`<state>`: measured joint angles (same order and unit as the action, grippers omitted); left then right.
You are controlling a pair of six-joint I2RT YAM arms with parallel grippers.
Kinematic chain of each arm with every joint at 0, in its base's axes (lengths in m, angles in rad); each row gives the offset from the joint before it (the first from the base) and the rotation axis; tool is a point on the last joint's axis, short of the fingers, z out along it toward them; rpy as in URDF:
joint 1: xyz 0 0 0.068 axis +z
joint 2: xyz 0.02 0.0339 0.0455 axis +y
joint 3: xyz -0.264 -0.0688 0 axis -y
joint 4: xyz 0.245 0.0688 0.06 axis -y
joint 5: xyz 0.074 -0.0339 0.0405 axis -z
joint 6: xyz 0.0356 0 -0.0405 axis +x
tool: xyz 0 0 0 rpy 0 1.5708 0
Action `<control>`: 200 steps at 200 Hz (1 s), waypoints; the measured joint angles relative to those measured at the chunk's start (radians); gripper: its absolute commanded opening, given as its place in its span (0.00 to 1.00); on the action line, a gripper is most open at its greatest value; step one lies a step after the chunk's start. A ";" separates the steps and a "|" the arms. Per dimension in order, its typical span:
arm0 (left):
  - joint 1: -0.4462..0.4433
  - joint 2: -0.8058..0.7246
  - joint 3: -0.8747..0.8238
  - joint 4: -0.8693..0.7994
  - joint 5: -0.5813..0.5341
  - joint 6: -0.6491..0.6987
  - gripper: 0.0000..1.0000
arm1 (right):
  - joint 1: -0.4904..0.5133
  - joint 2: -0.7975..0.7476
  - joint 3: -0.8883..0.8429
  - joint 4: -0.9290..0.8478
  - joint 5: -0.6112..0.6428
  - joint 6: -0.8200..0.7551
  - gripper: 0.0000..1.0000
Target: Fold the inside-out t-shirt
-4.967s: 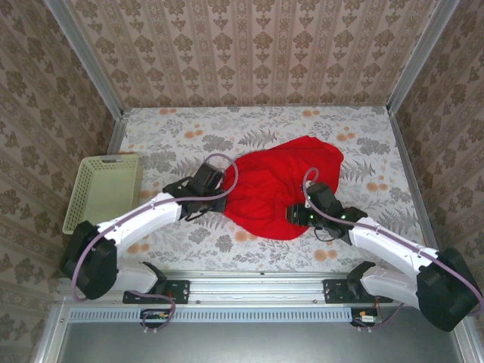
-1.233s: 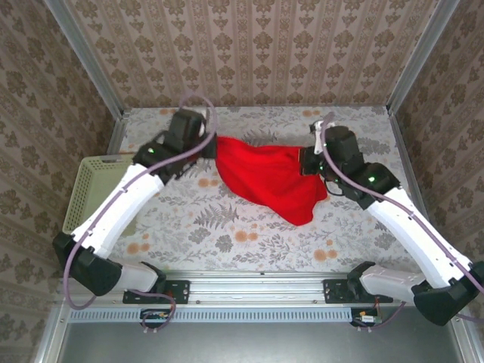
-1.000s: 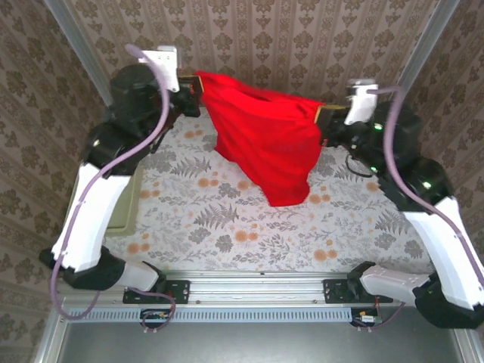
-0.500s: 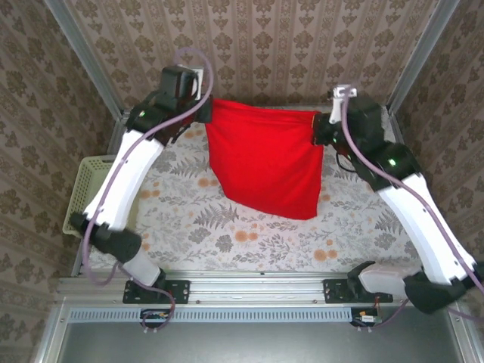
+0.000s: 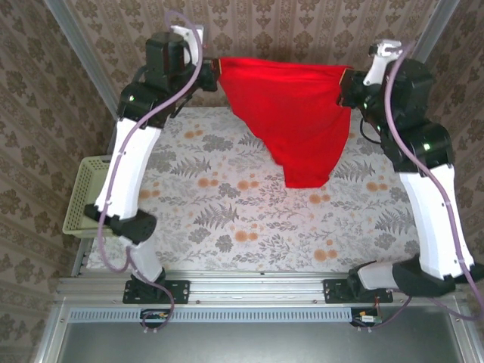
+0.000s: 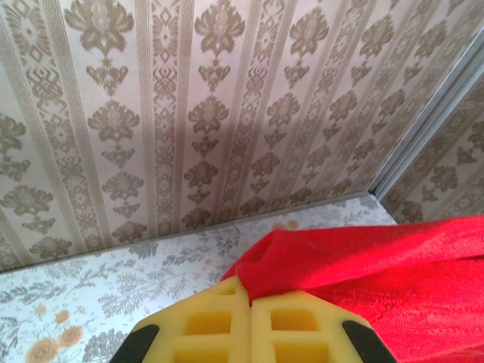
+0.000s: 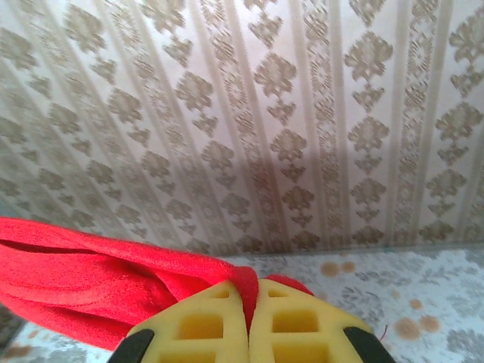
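From the overhead camera I see the flower-patterned table (image 5: 227,204) spread across the middle of the frame, with the patterned back wall (image 5: 302,30) along the top.

The inside-out t-shirt (image 5: 295,113) hangs in the upper centre, lifted clear of the table and stretched between the two arms. It is plain bright red. Its top edge runs nearly level from upper left to upper right, sagging slightly in the middle. Below that the cloth narrows to a blunt, squared-off end at centre right. I cannot make out sleeves, collar or seams in the folds, nor whether the lowest tip touches the table.

The left arm (image 5: 132,151) rises along the left side of the frame and the right arm (image 5: 431,189) along the right, both reaching high toward the back wall. A pale yellow-green basket (image 5: 87,197) sits at the left edge, partly covered by the left arm and well apart from the shirt.

The left gripper (image 5: 215,73) is closed on the shirt's upper left corner. In its wrist view its yellow pads (image 6: 227,321) meet with red cloth (image 6: 393,280) bunched at their tips and running off the lower right edge. The right gripper (image 5: 344,82) is clamped on the upper right corner. In the right wrist view, red cloth (image 7: 83,280) spills left from its closed pads (image 7: 204,325) and is cut off at the frame's edge.
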<state>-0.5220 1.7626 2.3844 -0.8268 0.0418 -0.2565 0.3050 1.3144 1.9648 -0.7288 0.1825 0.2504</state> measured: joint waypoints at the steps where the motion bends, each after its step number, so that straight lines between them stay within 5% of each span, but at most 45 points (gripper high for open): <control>1: 0.000 -0.006 -0.012 0.005 0.000 0.000 0.00 | 0.003 -0.004 -0.004 0.001 0.000 -0.001 0.00; 54: 0.087 -0.379 -0.824 0.264 -0.004 0.000 0.01 | 0.312 -0.201 -0.491 0.131 0.024 0.013 0.00; 67: 0.110 -0.405 -0.999 0.293 -0.017 -0.016 0.20 | 0.377 -0.165 -0.642 0.173 0.020 0.047 0.05; 82: 0.132 -0.408 -1.175 0.293 -0.033 -0.063 0.51 | 0.457 -0.060 -0.789 0.230 -0.007 0.098 0.32; 98: 0.154 -0.417 -1.334 0.269 -0.061 -0.146 0.67 | 0.546 0.062 -0.900 0.259 -0.027 0.134 0.57; 124: 0.153 -0.529 -1.544 0.225 -0.095 -0.269 0.77 | 0.653 0.106 -0.947 0.229 -0.013 0.151 0.65; 160: -0.045 -0.653 -1.582 0.254 -0.116 -0.356 0.80 | 0.501 0.000 -0.949 0.222 0.019 0.175 0.66; 200: -0.241 -0.459 -1.538 0.354 -0.100 -0.432 0.79 | 0.300 -0.031 -1.031 0.226 -0.029 0.237 0.66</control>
<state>-0.7635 1.3037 0.8467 -0.4728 -0.0582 -0.6888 0.6052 1.2839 0.9337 -0.5026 0.1535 0.4870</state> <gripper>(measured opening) 0.801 0.663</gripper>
